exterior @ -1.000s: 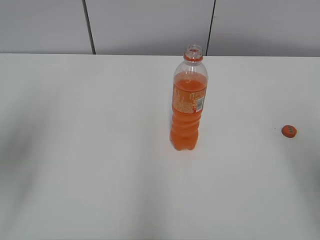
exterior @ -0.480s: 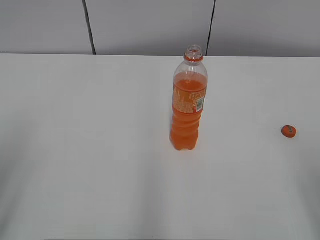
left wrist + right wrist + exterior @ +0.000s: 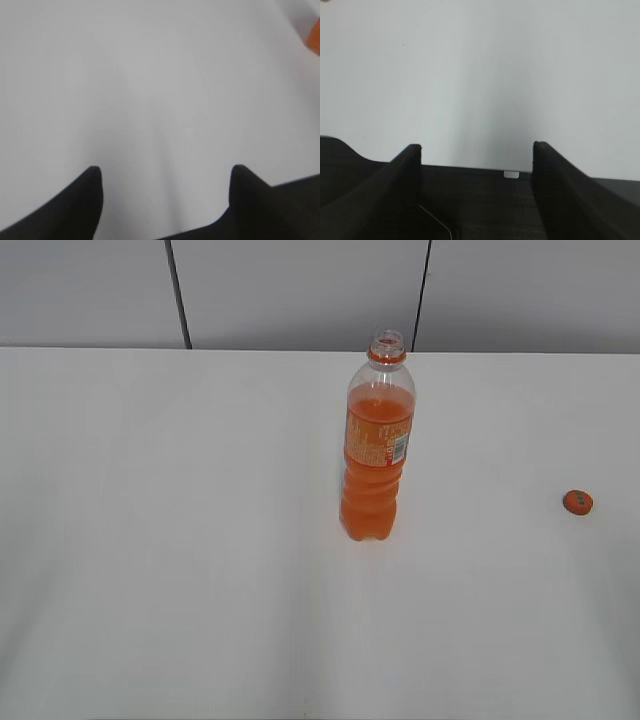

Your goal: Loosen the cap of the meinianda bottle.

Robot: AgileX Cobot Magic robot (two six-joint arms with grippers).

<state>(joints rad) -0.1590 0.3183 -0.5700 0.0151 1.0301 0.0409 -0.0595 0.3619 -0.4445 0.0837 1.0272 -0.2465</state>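
cap [image 3: 578,502] off, on bench [image 3: 180,540] at 3 o'clock of meinianda bottle [image 3: 376,445] | bottle near-full, heavy, slick, squeezable: grip mid-body | left tool [image 3: 165,175] spread, right tool [image 3: 476,150] spread, both empty

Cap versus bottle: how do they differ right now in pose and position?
The meinianda bottle stands upright mid-table, its mouth open; the cap lies flat, apart, far to its right. The bottle is tall and clear, showing orange liquid; the cap is small and opaque. Both are orange and rest on the white table.
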